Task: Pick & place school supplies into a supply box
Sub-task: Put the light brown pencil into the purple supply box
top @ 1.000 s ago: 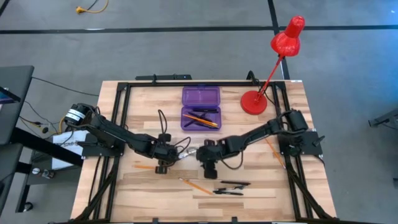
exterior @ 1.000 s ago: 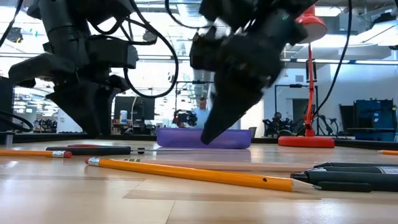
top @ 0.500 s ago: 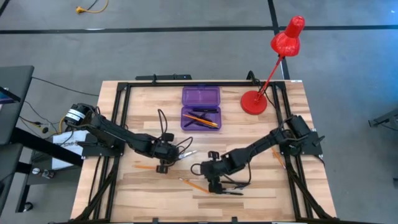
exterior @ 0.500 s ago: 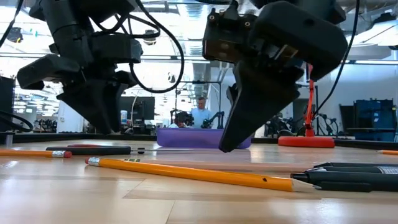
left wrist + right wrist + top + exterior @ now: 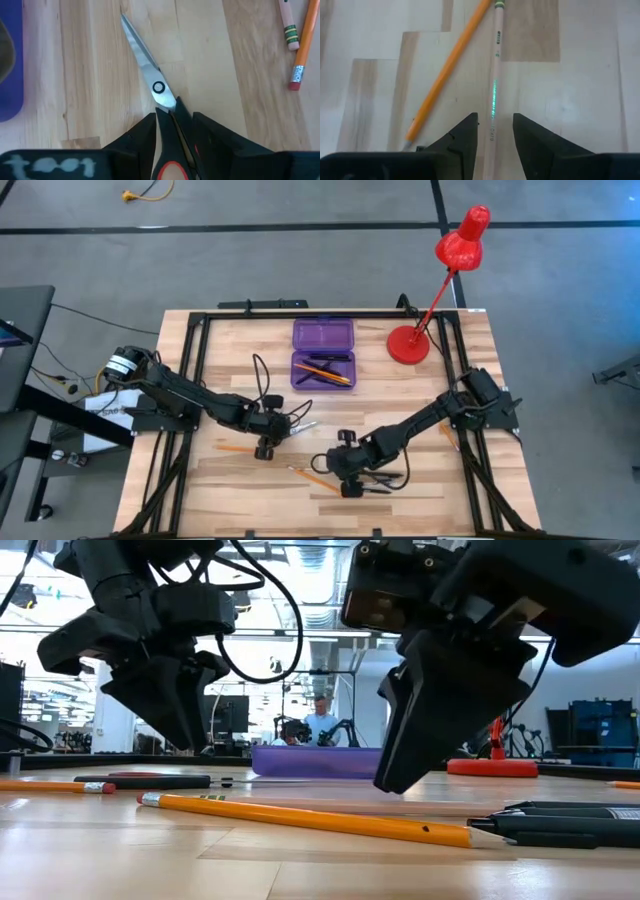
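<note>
A: Looking down from the high view: the supply box lies open toward the far side of the table, lid back, a few supplies already inside. The left gripper hangs low at mid-table. The right gripper hangs nearer the front edge, above the loose pencils and the black pens.

B: Room to travel?

A: Bare wood lies between both grippers and the box. The red lamp stands beside the box on the right arm's side, so that arm likely wants an inside path.

B: Low view?

A: An orange pencil lies flat in front, pens at its tip end, the box far behind. Both grippers hang above the wood; finger state is not readable from this angle.

B: Left wrist view?

A: The left gripper's fingers stand apart, straddling the scissors at the pivot. The blades are closed and flat on the wood, pointing away. Two pencil eraser ends lie well to one side, the box corner at the other edge. No grip yet; the fingers look lined up to close across the handle neck.

B: Right wrist view?

A: The right gripper's fingers are open around a pale pencil lying lengthwise between them. An orange pencil crosses close by at an angle, its tip near one finger. It may get nudged on closing.
</note>
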{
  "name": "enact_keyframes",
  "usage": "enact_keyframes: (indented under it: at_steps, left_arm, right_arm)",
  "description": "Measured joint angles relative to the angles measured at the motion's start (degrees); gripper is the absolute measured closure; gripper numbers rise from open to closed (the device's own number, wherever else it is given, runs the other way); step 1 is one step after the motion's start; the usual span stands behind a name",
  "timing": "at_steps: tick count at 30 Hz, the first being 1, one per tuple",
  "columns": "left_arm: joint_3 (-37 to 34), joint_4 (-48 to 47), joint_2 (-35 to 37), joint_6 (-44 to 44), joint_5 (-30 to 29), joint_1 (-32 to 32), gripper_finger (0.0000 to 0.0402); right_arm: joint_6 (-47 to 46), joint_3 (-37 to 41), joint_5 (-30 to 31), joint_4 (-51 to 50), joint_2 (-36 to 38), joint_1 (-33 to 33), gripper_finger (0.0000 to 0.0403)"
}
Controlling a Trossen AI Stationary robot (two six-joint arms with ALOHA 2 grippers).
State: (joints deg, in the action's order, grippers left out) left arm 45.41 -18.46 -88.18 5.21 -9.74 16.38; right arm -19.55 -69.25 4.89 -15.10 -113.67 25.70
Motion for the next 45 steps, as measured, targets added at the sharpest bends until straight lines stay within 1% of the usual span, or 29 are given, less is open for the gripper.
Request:
enact_keyframes:
  at_steps: [4,9,11,14,17,19,22,26,32,35,45]
  left_arm:
    - [0.0,0.0,0.0,0.0,-0.2,0.0,0.0284]
    - [0.0,0.0,0.0,0.5,-0.2,0.0,0.0284]
    - [0.0,0.0,0.0,0.6,-0.2,0.0,0.0284]
    - [0.0,0.0,0.0,0.7,-0.3,0.0,0.0284]
    - [0.0,0.0,0.0,0.7,-0.9,0.0,0.0284]
    - [0.0,0.0,0.0,0.7,-1.3,0.0,0.0284]
    - [0.0,0.0,0.0,0.7,-1.5,0.0,0.0284]
    - [0.0,0.8,0.0,1.5,-2.3,0.0,0.0284]
    - [0.0,7.7,0.3,2.0,-4.2,0.0,0.0284]
    - [0.0,9.5,0.3,2.1,-4.6,-0.1,0.0284]
    - [0.0,10.0,0.4,4.2,-4.6,0.0,0.0284]
  right_arm:
    - [-1.1,-0.1,1.2,-0.5,-1.7,0.2,0.0285]
    - [-3.8,-0.3,0.6,-1.8,-3.2,0.5,0.0286]
    - [-4.8,-0.3,1.5,-2.5,-3.2,0.6,0.0293]
    - [-6.0,-0.3,1.3,-3.0,-3.3,0.2,0.0326]
    - [-6.1,-0.3,1.0,-3.5,-3.3,-0.7,0.0380]
    - [-6.2,-0.4,0.4,-4.1,-3.3,-1.2,0.0393]
    - [-8.6,-0.5,-0.5,-5.2,-3.3,-2.4,0.0390]
    - [-9.2,-0.4,-0.6,-5.7,-3.0,-3.5,0.0398]
    - [-10.9,-0.4,0.6,-6.5,-2.9,-4.7,0.0400]
    - [-11.7,-0.4,1.8,-6.8,-2.9,-4.8,0.0401]
    - [-13.6,-0.3,2.5,-7.0,-2.5,-5.0,0.0402]
